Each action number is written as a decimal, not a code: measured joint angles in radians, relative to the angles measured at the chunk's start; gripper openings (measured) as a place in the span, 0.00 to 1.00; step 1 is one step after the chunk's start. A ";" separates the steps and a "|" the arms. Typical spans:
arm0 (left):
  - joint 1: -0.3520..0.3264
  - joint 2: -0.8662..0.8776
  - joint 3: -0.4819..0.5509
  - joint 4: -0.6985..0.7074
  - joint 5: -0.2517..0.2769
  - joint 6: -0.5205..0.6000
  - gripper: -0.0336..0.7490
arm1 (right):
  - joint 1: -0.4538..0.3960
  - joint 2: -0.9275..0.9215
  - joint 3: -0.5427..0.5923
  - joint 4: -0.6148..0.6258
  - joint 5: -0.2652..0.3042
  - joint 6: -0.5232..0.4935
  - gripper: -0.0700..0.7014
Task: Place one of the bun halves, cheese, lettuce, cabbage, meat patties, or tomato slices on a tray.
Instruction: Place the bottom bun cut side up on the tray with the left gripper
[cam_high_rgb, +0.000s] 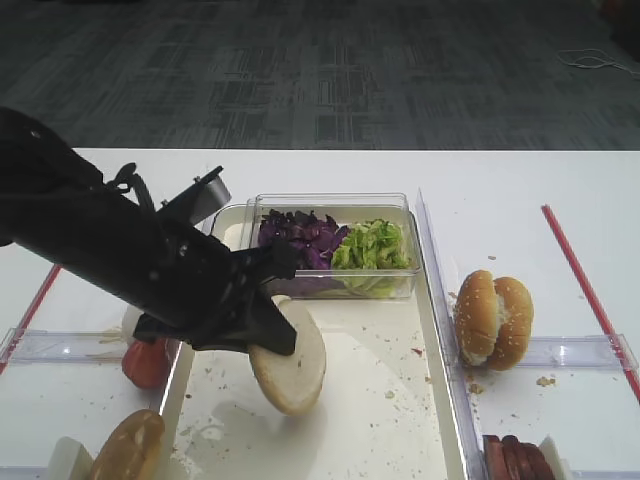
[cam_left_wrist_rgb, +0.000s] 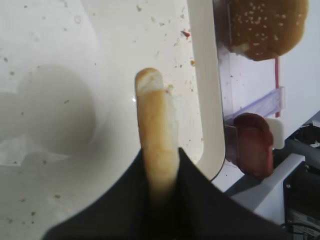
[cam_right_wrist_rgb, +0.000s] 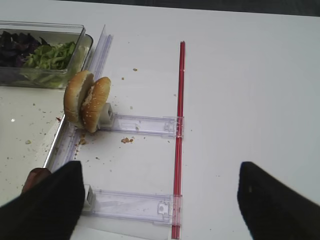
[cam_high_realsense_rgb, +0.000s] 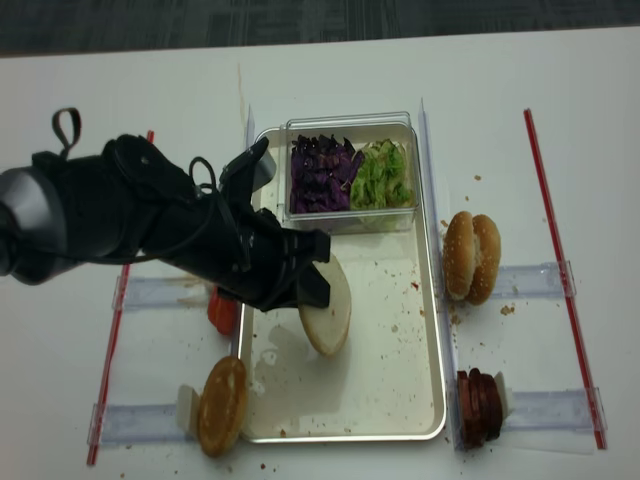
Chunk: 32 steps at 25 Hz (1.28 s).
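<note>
One bun half (cam_high_rgb: 291, 358) is hanging on edge over the middle of the tray (cam_high_rgb: 400, 420), pinched by its upper rim in the left gripper (cam_high_rgb: 262, 335), whose jaws are squeezing tight on the bread. In the left wrist view the thin round is showing its tan edge, with its shadow lying on the crumb-speckled tray floor, so it is probably not touching down yet. The risk is sitting in that tilt: let go from here, the round may be landing on its rim and rolling toward the clear box holding the cabbage (cam_high_rgb: 300, 238) and lettuce (cam_high_rgb: 373, 245), or flopping cut face down. The right gripper (cam_right_wrist_rgb: 160, 200) is standing wide open over bare table, holding nothing
</note>
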 joint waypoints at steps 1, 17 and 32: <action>0.000 0.015 -0.002 -0.004 -0.003 0.003 0.16 | 0.000 0.000 0.000 0.000 0.000 0.000 0.93; 0.000 0.101 -0.004 -0.015 -0.048 0.031 0.16 | 0.000 0.000 0.000 0.000 0.000 0.000 0.93; 0.000 0.101 -0.004 -0.015 -0.048 0.048 0.44 | 0.000 0.000 0.000 0.000 0.000 0.000 0.93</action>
